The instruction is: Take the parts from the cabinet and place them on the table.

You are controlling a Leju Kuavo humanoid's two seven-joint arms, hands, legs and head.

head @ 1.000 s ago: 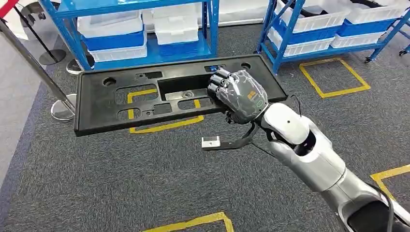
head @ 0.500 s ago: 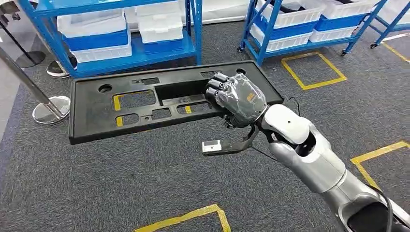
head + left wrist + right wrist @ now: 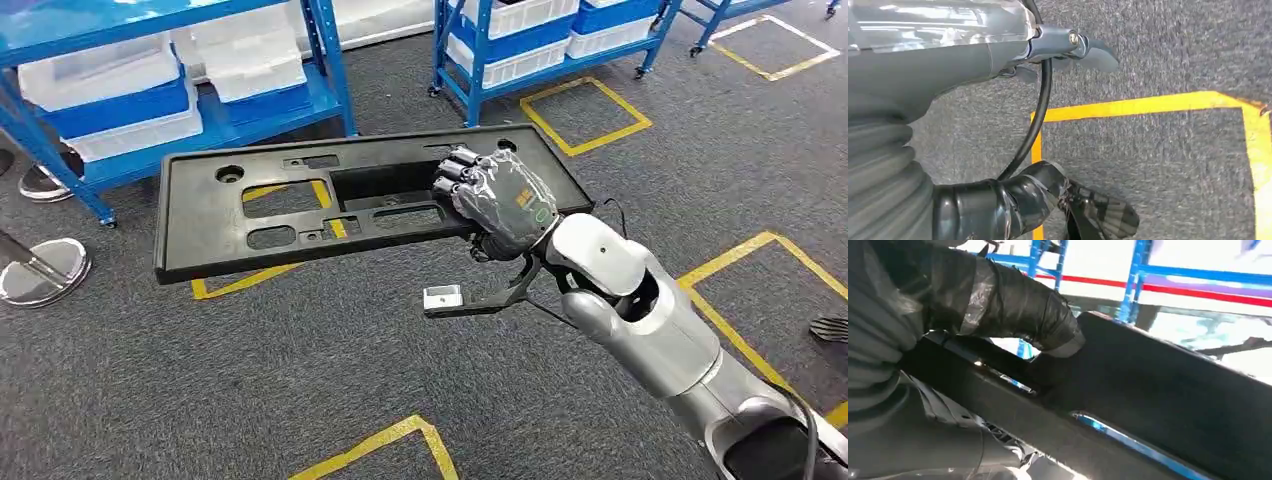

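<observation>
A long flat black plastic part [image 3: 300,205] with several cut-out holes hangs level over the grey carpet in the head view. My right hand [image 3: 495,200] grips it near its right end, fingers curled at the right end of the middle opening. In the right wrist view the thumb [image 3: 1018,305] presses on the dark part [image 3: 1168,405]. My left hand [image 3: 948,55] hangs over the carpet, fingers [image 3: 1098,212] apart and holding nothing.
Blue shelf racks [image 3: 330,60] with white and blue bins [image 3: 100,95] stand ahead on the left, another rack [image 3: 520,50] ahead on the right. Yellow tape squares [image 3: 585,115] mark the carpet. A steel post base [image 3: 40,270] sits at the left edge, a shoe [image 3: 830,328] at the right.
The whole view has swung: the racks and floor marks have slid left and away as I turn. The part stays in my right hand, held the same way.
</observation>
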